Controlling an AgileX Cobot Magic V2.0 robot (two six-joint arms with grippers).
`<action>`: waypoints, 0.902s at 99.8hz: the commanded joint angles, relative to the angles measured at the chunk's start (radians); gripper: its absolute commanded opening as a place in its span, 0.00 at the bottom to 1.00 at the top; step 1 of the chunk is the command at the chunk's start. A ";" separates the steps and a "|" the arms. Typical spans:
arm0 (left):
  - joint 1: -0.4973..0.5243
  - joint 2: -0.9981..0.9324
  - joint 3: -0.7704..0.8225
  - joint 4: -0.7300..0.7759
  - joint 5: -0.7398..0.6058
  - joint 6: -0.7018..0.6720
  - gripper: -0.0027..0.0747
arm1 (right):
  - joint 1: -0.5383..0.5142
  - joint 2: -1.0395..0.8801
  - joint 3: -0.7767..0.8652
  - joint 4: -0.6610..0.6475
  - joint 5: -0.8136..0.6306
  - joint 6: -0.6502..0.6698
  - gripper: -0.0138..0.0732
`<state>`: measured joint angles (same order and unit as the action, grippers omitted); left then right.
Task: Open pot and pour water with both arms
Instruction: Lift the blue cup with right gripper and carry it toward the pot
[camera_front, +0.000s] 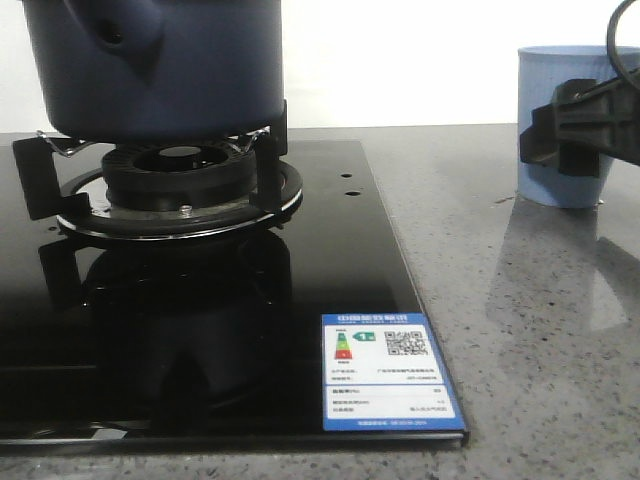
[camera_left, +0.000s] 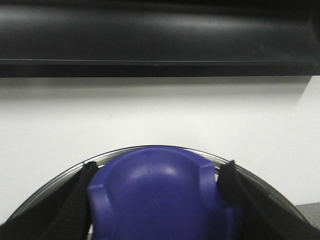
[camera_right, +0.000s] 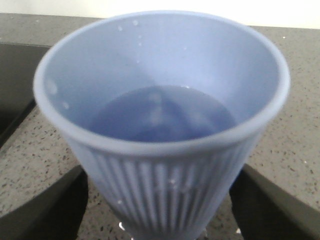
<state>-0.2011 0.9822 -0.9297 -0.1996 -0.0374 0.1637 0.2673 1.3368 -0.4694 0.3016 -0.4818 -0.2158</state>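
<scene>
The left gripper (camera_left: 156, 200) has its jaws clenched on the lid knob (camera_left: 160, 195). The right gripper (camera_right: 160, 210) holds the cup (camera_right: 160, 125) of water between its jaws.

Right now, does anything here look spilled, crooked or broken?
Nothing stands out. The pot sits level on the burner, the cup stands upright on the counter with its water inside, and I see no puddle.
</scene>
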 joint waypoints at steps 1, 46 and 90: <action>0.003 -0.022 -0.033 -0.003 -0.108 -0.002 0.52 | 0.000 -0.005 -0.029 0.000 -0.112 -0.001 0.77; 0.003 -0.022 -0.033 -0.003 -0.108 -0.002 0.52 | 0.000 0.028 -0.029 0.020 -0.194 0.004 0.77; 0.003 -0.022 -0.033 -0.003 -0.108 -0.002 0.52 | 0.000 0.041 -0.067 0.020 -0.199 0.004 0.77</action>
<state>-0.2011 0.9822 -0.9297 -0.1996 -0.0374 0.1637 0.2673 1.3953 -0.5007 0.3336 -0.5815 -0.2138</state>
